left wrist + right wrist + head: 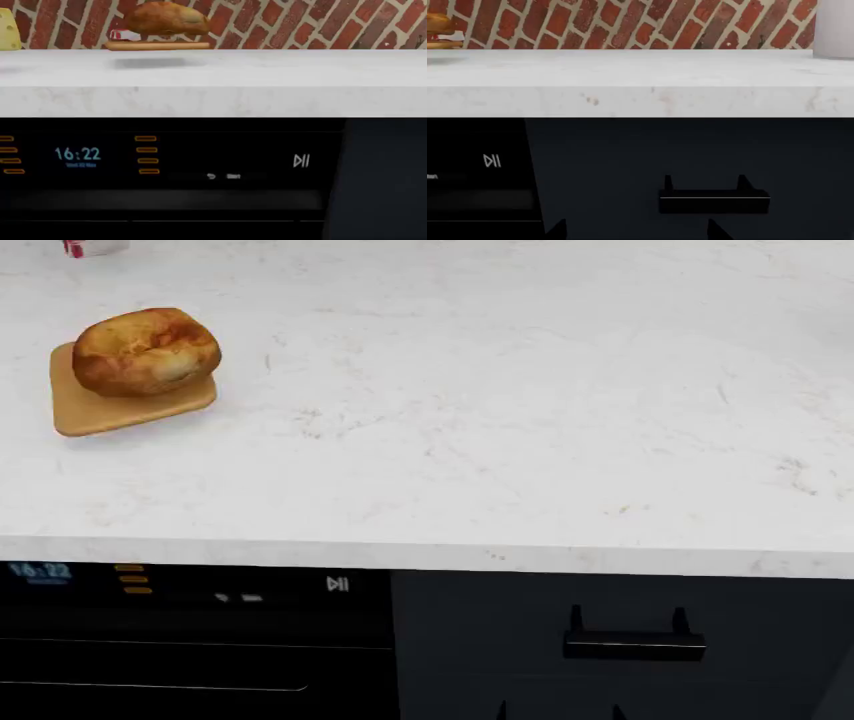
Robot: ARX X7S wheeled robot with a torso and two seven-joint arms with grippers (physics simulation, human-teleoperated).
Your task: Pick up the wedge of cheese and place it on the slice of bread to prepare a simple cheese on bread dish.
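Black oven panel [187,590] nearest, below white surface [534,440]. Slice of bread [144,350] atop tan board [80,415]; wedge of cheese [8,31] beside board, by brick wall [300,22]. Right gripper's fingertips visible, open.

A simulated home kitchen. A white marble tabletop [534,420] runs along a red brick wall [627,25]. Built in beneath its left part is a black appliance with a lit clock display [77,154] and a play-pause symbol [338,584]; to its right sits a dark cabinet front with a handle [634,644].
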